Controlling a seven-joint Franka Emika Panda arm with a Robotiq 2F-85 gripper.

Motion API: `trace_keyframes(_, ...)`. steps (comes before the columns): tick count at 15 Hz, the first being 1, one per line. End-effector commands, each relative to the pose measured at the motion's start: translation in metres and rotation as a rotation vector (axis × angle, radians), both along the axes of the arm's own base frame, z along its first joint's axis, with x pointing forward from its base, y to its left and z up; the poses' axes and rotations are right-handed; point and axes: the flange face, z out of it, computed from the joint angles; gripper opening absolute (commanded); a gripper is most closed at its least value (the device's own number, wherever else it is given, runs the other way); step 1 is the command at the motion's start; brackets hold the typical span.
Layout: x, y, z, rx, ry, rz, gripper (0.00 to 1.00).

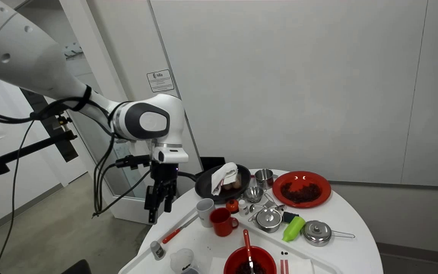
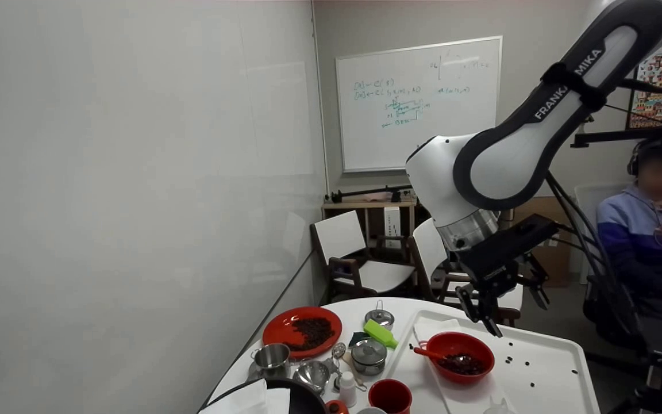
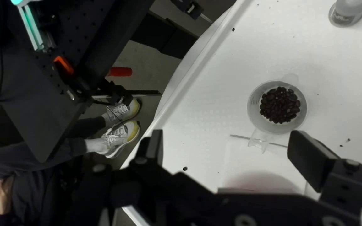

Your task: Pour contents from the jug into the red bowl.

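Observation:
The jug (image 3: 270,126) is a clear plastic measuring cup with dark beans in it. It stands upright on the white tray; it also shows at the bottom edge of an exterior view (image 1: 182,260) and is cut off in an exterior view (image 2: 499,407). The red bowl (image 2: 462,376) holds dark beans and a red-handled spoon (image 2: 430,353); it is cut off at the bottom of an exterior view (image 1: 267,258). My gripper (image 3: 226,138) is open and empty, with its fingers wide apart, above the tray and clear of the jug. It also shows in both exterior views (image 1: 160,215) (image 2: 519,320).
A red mug (image 1: 222,222), a white mug (image 1: 205,213), a knife (image 1: 177,231) and a grey shaker (image 1: 157,250) stand or lie near the jug. Behind are a pan (image 1: 207,192), a red plate (image 1: 319,180) and steel pots. Loose beans lie on the tray (image 2: 561,397).

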Motion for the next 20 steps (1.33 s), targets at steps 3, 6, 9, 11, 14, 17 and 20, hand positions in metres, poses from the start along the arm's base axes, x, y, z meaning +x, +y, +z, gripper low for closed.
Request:
trace_keyframes(3,0.018,-0.017,-0.103,-0.169,0.000,-0.260,1.00)
trace_keyframes(6,0.016,-0.033,-0.151,-0.276,0.043,-0.383,1.00)
trace_keyframes(9,0.014,-0.044,-0.180,-0.351,0.083,-0.463,1.00)
trace_keyframes(11,0.016,-0.044,-0.192,-0.353,0.104,-0.468,1.00)
trace_keyframes(14,0.010,-0.047,-0.192,-0.334,0.095,-0.447,1.00)
trace_keyframes(17,0.013,-0.047,-0.193,-0.337,0.097,-0.449,1.00)
trace_keyframes(20,0.013,-0.047,-0.188,-0.377,0.083,-0.481,1.00)
